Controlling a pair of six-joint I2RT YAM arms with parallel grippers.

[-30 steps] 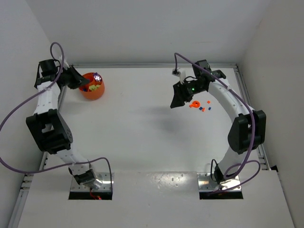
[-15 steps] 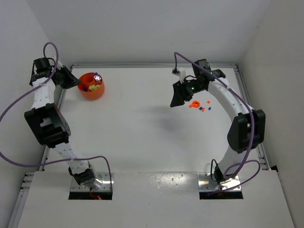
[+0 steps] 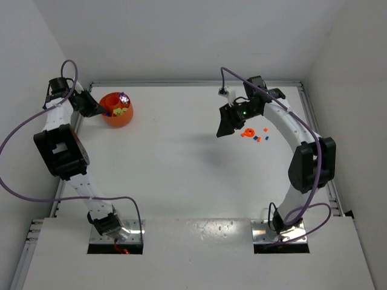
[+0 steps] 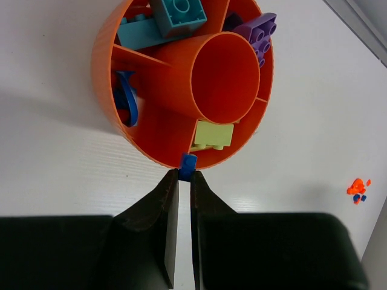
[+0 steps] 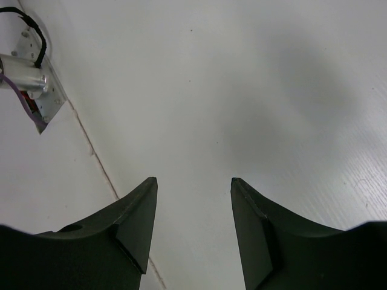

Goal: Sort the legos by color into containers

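Observation:
The round orange bowl [image 4: 181,78] has divided compartments holding teal bricks [image 4: 175,15], a purple brick [image 4: 259,33], a yellow-green brick [image 4: 213,134] and a blue piece [image 4: 126,104]. My left gripper [image 4: 184,175] is shut on a small blue brick [image 4: 188,167], held at the bowl's near rim. From above, the bowl [image 3: 117,109] sits far left with the left gripper [image 3: 94,109] beside it. My right gripper [image 5: 193,184] is open and empty over bare table. From above, it [image 3: 225,128] hangs left of loose orange [image 3: 247,133] and blue bricks [image 3: 258,139].
White walls enclose the table on three sides. A metal fitting with a cable [image 5: 27,72] sits at the table's front edge in the right wrist view. A small white block [image 3: 223,92] is attached to the right gripper.
The left arm swung out to the left away from the bowl, then came back toward its left rim. The right arm has barely moved.

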